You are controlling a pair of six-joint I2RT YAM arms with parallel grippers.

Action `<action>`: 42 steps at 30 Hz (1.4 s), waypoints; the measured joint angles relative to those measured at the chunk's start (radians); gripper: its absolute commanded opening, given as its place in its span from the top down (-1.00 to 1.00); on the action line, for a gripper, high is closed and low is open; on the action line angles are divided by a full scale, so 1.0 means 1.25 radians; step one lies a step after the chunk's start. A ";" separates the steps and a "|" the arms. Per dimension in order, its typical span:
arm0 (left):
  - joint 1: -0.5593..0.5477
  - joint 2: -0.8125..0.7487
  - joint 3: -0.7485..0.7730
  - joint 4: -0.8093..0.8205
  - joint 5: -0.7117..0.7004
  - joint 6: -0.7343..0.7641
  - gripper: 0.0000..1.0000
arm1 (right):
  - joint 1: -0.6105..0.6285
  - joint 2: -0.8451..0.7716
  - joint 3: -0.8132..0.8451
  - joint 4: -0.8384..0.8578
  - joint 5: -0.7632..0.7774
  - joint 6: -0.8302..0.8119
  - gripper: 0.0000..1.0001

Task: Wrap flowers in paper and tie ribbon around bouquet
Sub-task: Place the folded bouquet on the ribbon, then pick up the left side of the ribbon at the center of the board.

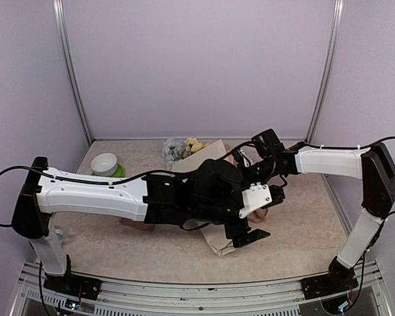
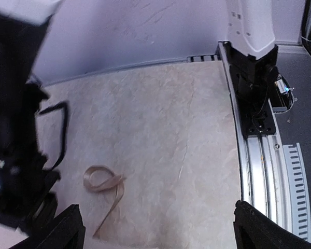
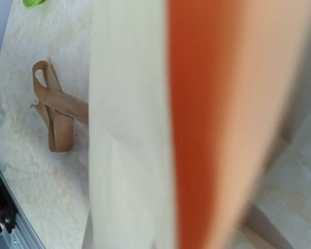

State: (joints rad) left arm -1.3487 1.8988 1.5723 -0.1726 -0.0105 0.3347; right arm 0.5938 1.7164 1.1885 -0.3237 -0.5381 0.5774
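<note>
The beige paper (image 1: 214, 160) lies under both arms and runs toward the near edge (image 1: 222, 248). At its far end the flowers (image 1: 181, 148) show pale blue and yellow blooms. The tan ribbon (image 2: 101, 181) lies loose and looped on the table, and it also shows as a ribbon (image 3: 53, 111) in the right wrist view. My left gripper (image 1: 247, 236) hangs open over the paper's near end, its fingers (image 2: 67, 229) wide apart with nothing between them. My right gripper (image 1: 274, 195) is over the paper's right side. Blurred paper (image 3: 129, 135) fills its view and hides its fingers.
A white bowl on a green one (image 1: 105, 164) stands at the back left. The right arm's base and a metal rail (image 2: 256, 155) run along the table's near edge. Pale walls close off the back and sides.
</note>
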 measured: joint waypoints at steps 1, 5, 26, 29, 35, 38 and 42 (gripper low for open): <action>0.020 -0.045 -0.039 -0.014 0.002 -0.048 -0.73 | 0.001 0.000 -0.007 0.009 0.000 0.002 1.00; 0.154 -0.189 -0.145 -0.084 -0.015 -0.297 -0.02 | 0.002 0.000 -0.043 0.041 -0.001 0.016 1.00; 0.697 -0.423 -0.793 -0.150 -0.137 -0.892 -0.22 | 0.024 -0.014 -0.132 0.141 -0.001 0.028 1.00; 0.696 -0.411 -0.790 -0.114 -0.119 -0.895 -0.14 | 0.024 -0.014 -0.133 0.142 -0.001 0.020 1.00; 0.696 -0.392 -0.788 -0.063 -0.092 -0.894 0.20 | 0.024 -0.014 -0.133 0.143 -0.003 0.013 1.00; 0.694 -0.380 -0.782 -0.052 -0.070 -0.892 0.39 | 0.024 -0.014 -0.133 0.144 -0.003 0.012 1.00; 0.687 -0.378 -0.781 -0.054 -0.050 -0.894 0.41 | 0.024 -0.014 -0.133 0.143 -0.003 0.012 1.00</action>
State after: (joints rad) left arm -0.4896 1.4265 0.5964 -0.2398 -0.0734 -0.7822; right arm 0.6239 1.6985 1.0225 -0.1444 -0.5415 0.5919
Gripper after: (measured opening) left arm 0.297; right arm 0.002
